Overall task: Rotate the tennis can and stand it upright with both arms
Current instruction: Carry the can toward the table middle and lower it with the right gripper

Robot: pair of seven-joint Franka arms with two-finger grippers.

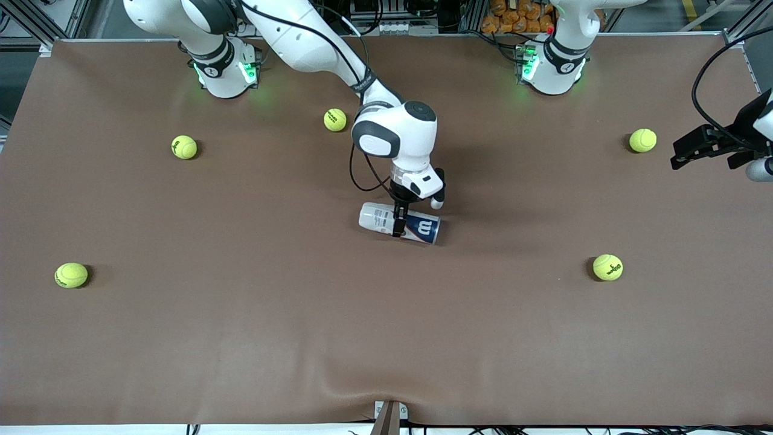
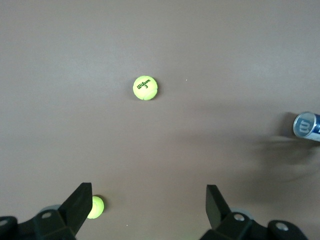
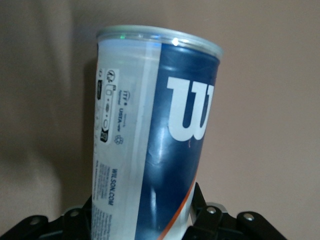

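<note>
Lying mid-frame, the can (image 1: 399, 223) is clamped at its middle by the right gripper (image 1: 398, 221); rotate it slowly so the left gripper (image 1: 703, 147), waiting at right edge with jaws apart, can help.

Robotics lab / test cell, not a home. Two white arm bases (image 1: 224, 69) (image 1: 551, 65) w/ green LEDs glowing are sitting at top of frame, bolted to a big table (image 1: 181, 338) w/ brown covering. Aluminium frame rails (image 1: 36, 21) are showing upper left, cables (image 1: 709, 72) are trailing at upper right, boxed hardware along top edge.
</note>
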